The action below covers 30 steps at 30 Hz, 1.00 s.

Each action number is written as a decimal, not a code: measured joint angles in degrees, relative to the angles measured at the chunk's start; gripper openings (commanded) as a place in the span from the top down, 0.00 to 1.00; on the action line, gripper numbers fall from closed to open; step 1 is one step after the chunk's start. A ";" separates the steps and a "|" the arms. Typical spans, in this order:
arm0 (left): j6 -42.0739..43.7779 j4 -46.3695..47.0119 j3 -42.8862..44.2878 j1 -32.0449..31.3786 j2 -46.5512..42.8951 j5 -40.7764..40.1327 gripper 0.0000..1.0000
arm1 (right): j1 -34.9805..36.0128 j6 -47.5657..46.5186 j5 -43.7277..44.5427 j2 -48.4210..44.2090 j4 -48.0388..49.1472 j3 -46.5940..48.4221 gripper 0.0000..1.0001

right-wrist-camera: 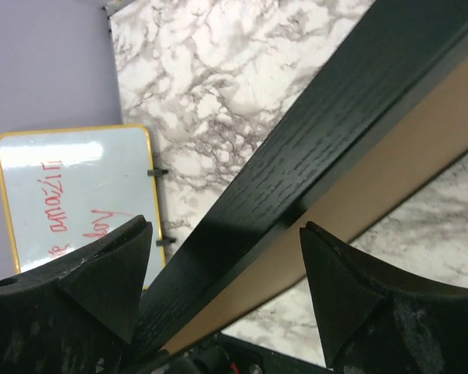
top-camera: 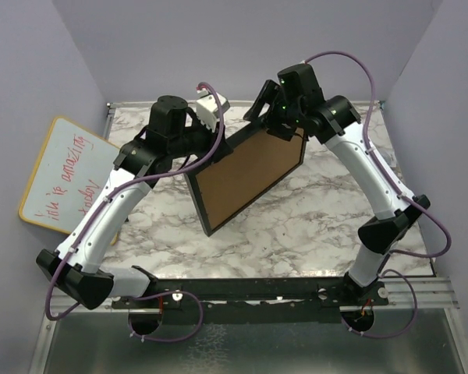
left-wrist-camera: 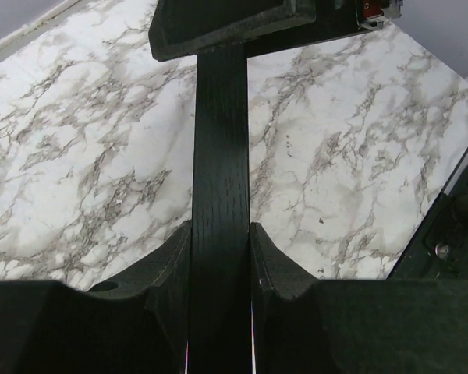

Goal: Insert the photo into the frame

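Hanging tilted over the marble table, the frame shows you its brown backing board. It is probably being passed to your right gripper. The photo is not in sight, so you cannot tell whether it sits behind that board. Your left gripper carries the frame, jaws pinched tight on one black rail. Your right gripper straddles the same rail with jaws spread wide, apparently touching nothing. The whiteboard sits well off to the left.
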 measured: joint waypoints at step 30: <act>1.95 7.85 -9.46 -3.37 -8.70 16.70 0.19 | -1.51 13.88 -0.24 -15.10 -14.64 -14.78 0.54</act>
